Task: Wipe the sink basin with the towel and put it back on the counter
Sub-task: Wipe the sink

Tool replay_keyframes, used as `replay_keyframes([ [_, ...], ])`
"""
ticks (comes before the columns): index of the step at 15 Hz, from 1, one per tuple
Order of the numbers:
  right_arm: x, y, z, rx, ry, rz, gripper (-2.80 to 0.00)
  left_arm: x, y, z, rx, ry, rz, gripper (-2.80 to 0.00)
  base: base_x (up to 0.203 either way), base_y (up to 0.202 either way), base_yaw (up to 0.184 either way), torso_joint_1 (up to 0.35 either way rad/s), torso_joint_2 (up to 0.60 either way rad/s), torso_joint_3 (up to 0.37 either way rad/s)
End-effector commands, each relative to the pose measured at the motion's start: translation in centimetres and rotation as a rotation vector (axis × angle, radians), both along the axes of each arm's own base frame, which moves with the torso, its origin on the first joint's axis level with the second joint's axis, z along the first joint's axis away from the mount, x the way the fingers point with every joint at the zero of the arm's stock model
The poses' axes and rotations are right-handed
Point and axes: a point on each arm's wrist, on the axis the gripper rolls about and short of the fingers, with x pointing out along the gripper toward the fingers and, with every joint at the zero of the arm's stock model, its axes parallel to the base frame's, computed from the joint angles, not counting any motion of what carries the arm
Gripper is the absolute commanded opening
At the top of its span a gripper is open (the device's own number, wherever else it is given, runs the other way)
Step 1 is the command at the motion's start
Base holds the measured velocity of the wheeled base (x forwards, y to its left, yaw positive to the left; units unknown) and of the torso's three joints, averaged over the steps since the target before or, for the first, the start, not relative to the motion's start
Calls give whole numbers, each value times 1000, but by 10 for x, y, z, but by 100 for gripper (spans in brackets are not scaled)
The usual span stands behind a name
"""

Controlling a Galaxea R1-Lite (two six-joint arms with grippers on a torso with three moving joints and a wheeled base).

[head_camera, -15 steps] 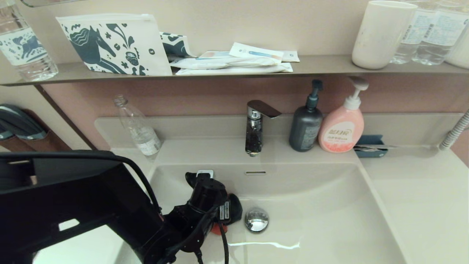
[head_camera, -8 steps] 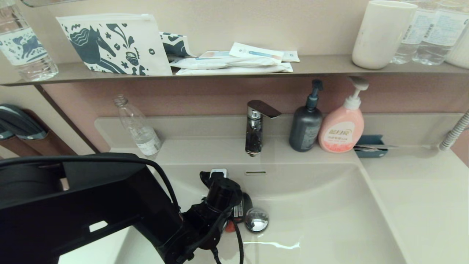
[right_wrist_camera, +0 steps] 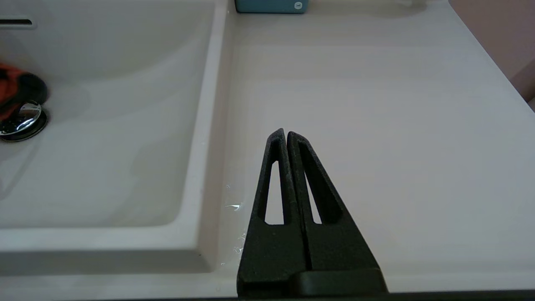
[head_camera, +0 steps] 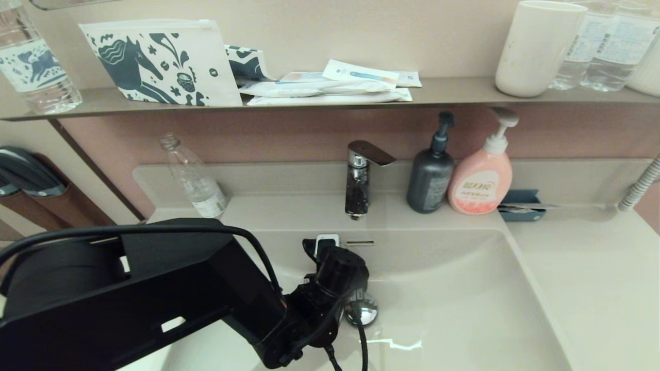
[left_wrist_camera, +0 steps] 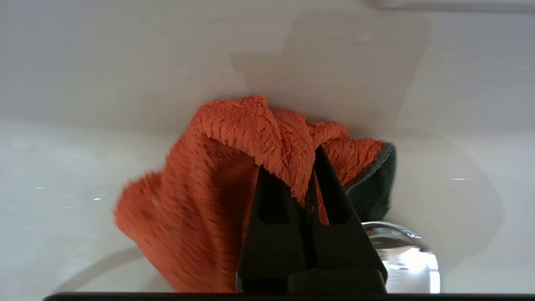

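My left arm (head_camera: 330, 288) reaches down into the cream-white sink basin (head_camera: 464, 299), its wrist just left of the chrome drain plug (head_camera: 362, 313). In the left wrist view my left gripper (left_wrist_camera: 308, 177) is shut on the orange-red towel (left_wrist_camera: 225, 167). The towel bunches against the basin floor (left_wrist_camera: 83, 92), its dark grey edge beside the drain plug (left_wrist_camera: 403, 255). The head view hides the towel under the wrist. My right gripper (right_wrist_camera: 286, 133) is shut and empty, hovering over the counter (right_wrist_camera: 376, 96) to the right of the basin (right_wrist_camera: 117, 146). A bit of the towel (right_wrist_camera: 7, 81) shows there.
Behind the basin stand a chrome faucet (head_camera: 359, 178), a grey pump bottle (head_camera: 429, 178), a pink soap bottle (head_camera: 480, 180) and a blue holder (head_camera: 521, 205). A clear bottle (head_camera: 198, 185) stands at the back left. A grey-brown shelf (head_camera: 454, 93) above holds a pouch, packets and a cup.
My left arm has slid to the right across the basin floor with the towel, reaching the drain plug. The orange tip seen earlier is now hidden under the wrist.
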Motion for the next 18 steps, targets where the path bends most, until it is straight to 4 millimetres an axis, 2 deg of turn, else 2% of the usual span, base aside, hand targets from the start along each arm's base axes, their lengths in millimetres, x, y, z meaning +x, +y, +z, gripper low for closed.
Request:
replay_keyframes([
  [1,0,0,0,0,0,0,-280,0,-14,1,-6,-10,-18,-280,0,0,0,0,0,0],
  [3,0,0,0,0,1,0,-280,2,-21,-1,8,-8,-18,-280,0,0,0,0,0,0],
  [7,0,0,0,0,1,0,-280,-5,-42,4,-9,-36,-48,-280,0,0,0,0,0,0],
  [11,0,0,0,0,1,0,-280,-10,-54,13,4,-26,-50,-280,0,0,0,0,0,0],
  [18,0,0,0,0,1,0,-280,-29,-78,13,-4,29,-83,-280,0,0,0,0,0,0],
])
